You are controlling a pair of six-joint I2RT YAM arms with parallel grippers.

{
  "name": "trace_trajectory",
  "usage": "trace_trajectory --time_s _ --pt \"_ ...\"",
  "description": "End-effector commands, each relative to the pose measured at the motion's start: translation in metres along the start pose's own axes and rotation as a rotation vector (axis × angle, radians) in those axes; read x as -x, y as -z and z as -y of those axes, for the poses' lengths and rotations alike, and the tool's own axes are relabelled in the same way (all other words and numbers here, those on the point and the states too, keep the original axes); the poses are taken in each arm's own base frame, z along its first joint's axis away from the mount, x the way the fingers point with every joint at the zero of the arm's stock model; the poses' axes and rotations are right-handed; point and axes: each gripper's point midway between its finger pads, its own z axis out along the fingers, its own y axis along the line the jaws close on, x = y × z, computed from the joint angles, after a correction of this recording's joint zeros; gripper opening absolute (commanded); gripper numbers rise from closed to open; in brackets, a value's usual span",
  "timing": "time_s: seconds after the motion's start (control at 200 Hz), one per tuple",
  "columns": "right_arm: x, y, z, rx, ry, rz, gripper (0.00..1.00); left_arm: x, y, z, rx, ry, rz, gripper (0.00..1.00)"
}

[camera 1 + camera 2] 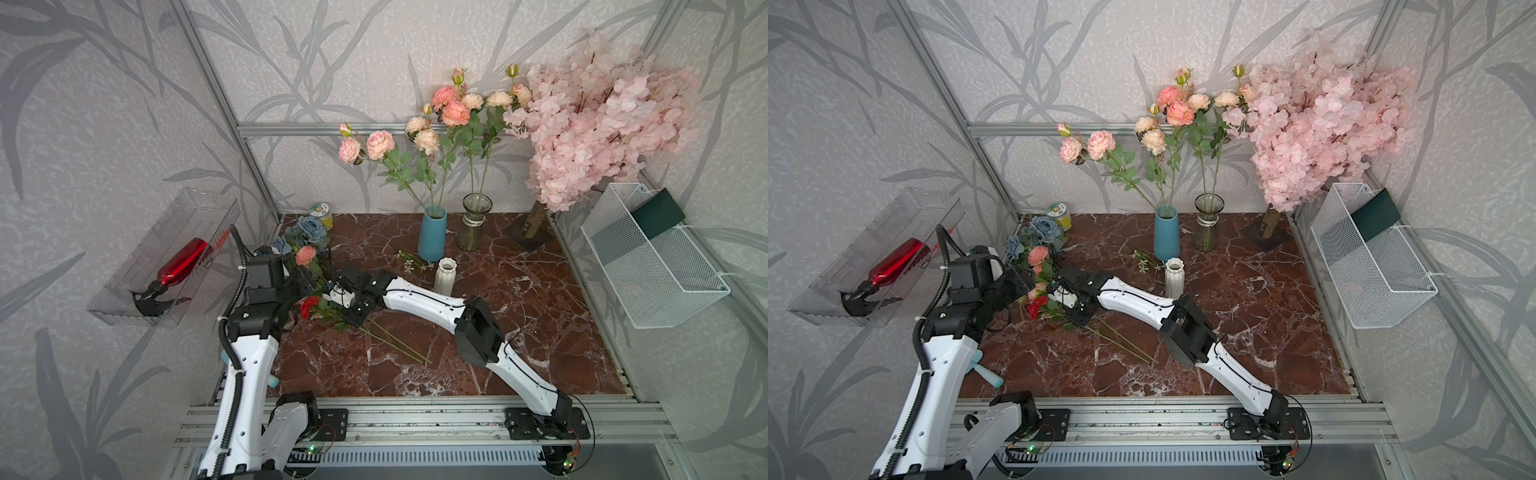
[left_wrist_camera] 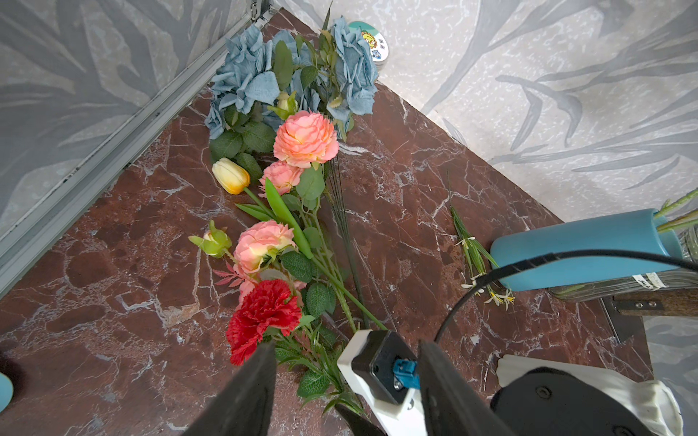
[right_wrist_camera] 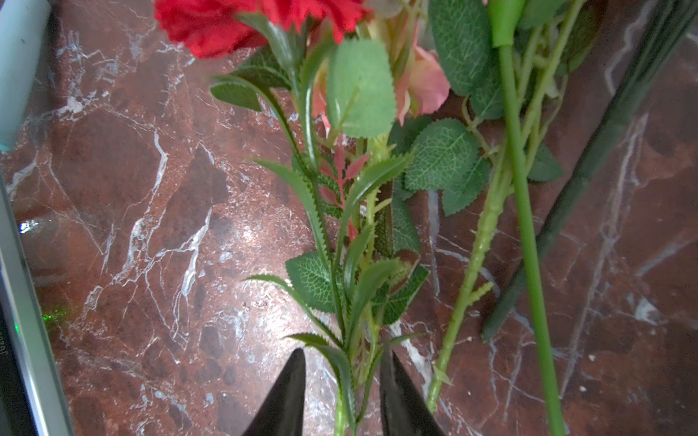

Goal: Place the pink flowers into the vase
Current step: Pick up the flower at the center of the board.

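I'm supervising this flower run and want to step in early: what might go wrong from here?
The right gripper straddles stems leading up to the red carnation, tangled with the pink flowers; closing here may lift the wrong bloom. The open left gripper hovers close to the right wrist; they might collide. The white ribbed vase stands beside the right forearm and may get knocked.

On the marble table (image 1: 540,332) a red carnation (image 3: 211,22) and pink flowers (image 2: 305,139) lie just ahead of the right claw (image 3: 343,356). A blue vase (image 1: 432,239) stands farther off.
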Motion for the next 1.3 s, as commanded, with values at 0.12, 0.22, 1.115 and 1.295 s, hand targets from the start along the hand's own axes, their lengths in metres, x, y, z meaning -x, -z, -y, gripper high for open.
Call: trace_trajectory --time_s 0.12,0.22,1.115,1.295 --pt "-0.007 -0.015 0.003 0.036 -0.031 -0.025 0.32 0.002 0.0 -0.001 -0.005 0.009 0.014 0.61" --pt "-0.007 -0.018 0.0 0.05 -0.033 -0.03 0.29 0.003 0.0 -0.001 -0.005 0.01 0.017 0.61" --pt "0.039 0.102 0.092 -0.119 -0.141 0.187 0.0 0.003 0.001 -0.004 0.004 0.018 0.02 0.61" --pt "0.032 0.091 0.125 -0.14 -0.198 0.171 0.0 0.004 0.001 -0.005 0.006 0.02 0.022 0.61"
